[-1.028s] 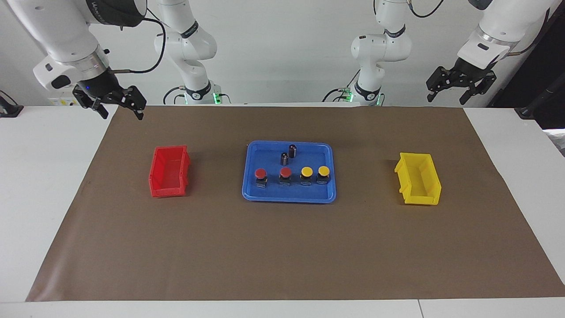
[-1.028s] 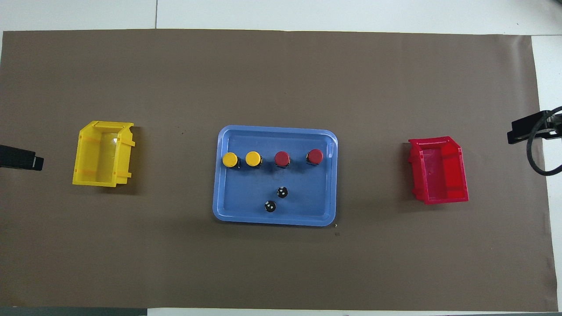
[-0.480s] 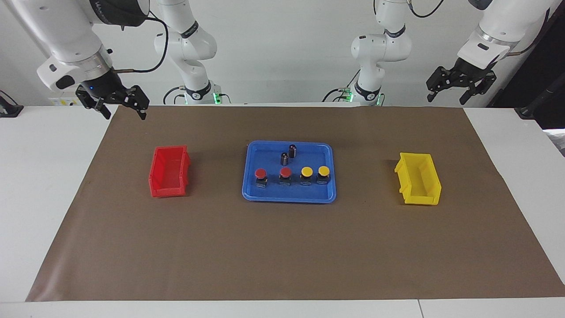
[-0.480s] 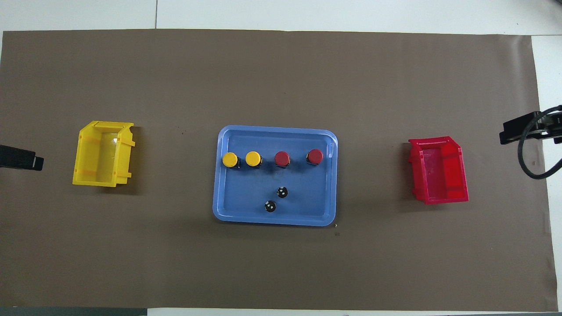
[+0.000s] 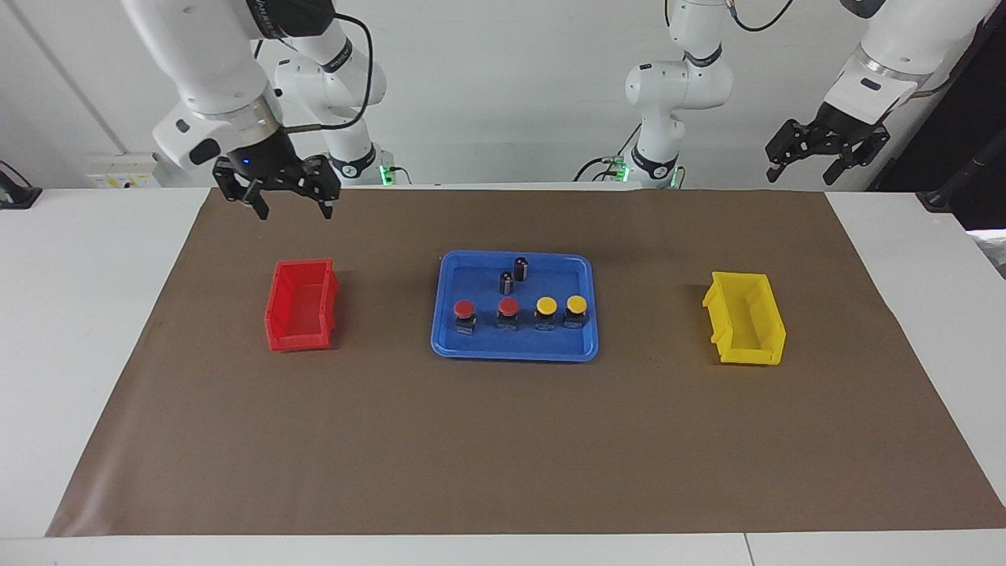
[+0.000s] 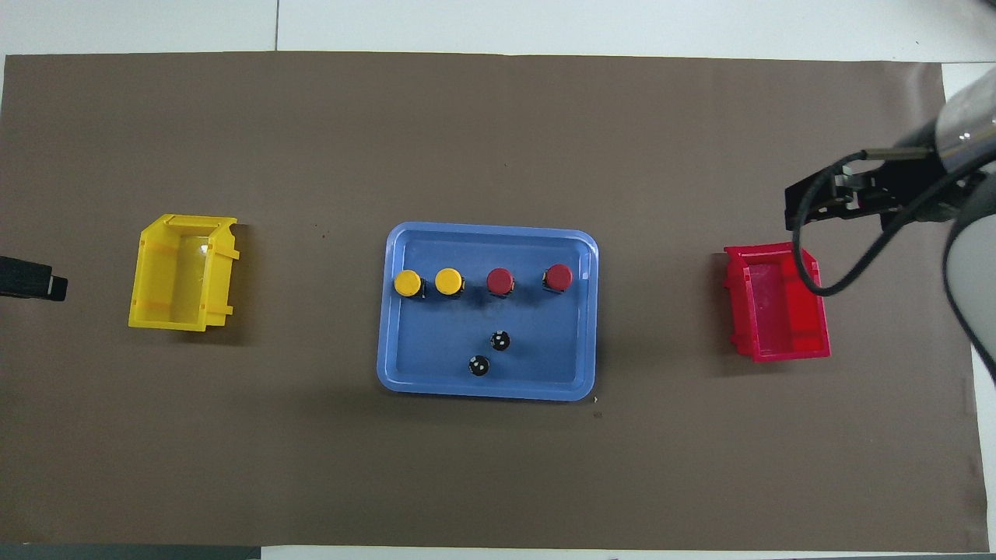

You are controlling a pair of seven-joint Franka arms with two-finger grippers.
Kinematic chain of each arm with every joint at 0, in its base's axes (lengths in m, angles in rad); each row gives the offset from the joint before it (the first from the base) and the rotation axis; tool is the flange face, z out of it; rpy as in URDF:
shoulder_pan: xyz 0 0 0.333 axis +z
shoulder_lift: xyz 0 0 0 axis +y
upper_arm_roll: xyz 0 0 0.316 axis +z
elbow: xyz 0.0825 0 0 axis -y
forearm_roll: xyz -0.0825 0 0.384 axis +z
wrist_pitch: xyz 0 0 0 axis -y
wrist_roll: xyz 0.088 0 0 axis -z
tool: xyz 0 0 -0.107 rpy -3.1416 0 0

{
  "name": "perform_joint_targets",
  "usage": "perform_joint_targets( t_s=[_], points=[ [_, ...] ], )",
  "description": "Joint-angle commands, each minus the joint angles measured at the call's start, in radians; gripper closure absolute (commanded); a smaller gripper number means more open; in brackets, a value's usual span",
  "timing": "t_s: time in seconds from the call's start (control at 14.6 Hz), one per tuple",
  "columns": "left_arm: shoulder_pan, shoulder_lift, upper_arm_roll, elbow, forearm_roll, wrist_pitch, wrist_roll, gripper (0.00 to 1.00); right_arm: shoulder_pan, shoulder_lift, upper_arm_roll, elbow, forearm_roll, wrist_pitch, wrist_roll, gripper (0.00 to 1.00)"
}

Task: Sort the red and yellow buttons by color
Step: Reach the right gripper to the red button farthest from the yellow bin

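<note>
Two red buttons [image 5: 464,307] [image 5: 508,306] and two yellow buttons [image 5: 546,305] [image 5: 577,303] stand in a row in the blue tray [image 5: 515,355] at the mat's middle. The overhead view shows the same red buttons [image 6: 558,276] [image 6: 499,280] and yellow buttons [image 6: 448,281] [image 6: 407,282]. My right gripper [image 5: 295,209] hangs open and empty in the air over the mat by the red bin [image 5: 302,305]. Open and empty too, my left gripper [image 5: 802,176] waits high at the left arm's end, apart from the yellow bin [image 5: 745,317].
Two dark cylinders [image 5: 506,281] [image 5: 521,268] stand in the tray, nearer to the robots than the buttons. The red bin [image 6: 778,303] and the yellow bin [image 6: 183,272] sit at the two ends of the brown mat [image 5: 503,440], both holding nothing.
My right arm has swung in from the mat's corner toward the middle, and its gripper now hangs by the red bin. The left arm has hardly moved. The buttons have not moved.
</note>
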Motion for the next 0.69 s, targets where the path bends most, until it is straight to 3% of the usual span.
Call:
perform_joint_targets(
  t_s=[0.0, 0.07, 0.21, 0.41, 0.62],
  points=[
    [0.009, -0.013, -0.01, -0.006, 0.019, -0.011, -0.033, 0.0, 0.154, 0.135, 0.031, 0.064, -0.056, 0.118, 0.2, 0.0],
    [0.009, -0.013, -0.008, -0.006, 0.019, -0.011, -0.033, 0.0, 0.197, 0.16, 0.033, 0.023, -0.09, 0.206, 0.238, 0.0],
    [0.012, -0.013, -0.008, -0.006, 0.019, -0.012, -0.036, 0.0, 0.21, 0.139, 0.034, -0.165, -0.1, 0.391, 0.272, 0.0],
    [0.013, -0.015, -0.008, -0.007, 0.019, -0.022, -0.034, 0.0, 0.22, 0.106, 0.036, -0.371, -0.098, 0.569, 0.275, 0.0],
    [0.013, -0.019, -0.008, -0.015, 0.019, -0.025, -0.034, 0.0, 0.219, 0.109, 0.036, -0.422, -0.093, 0.614, 0.282, 0.0]
  ],
)
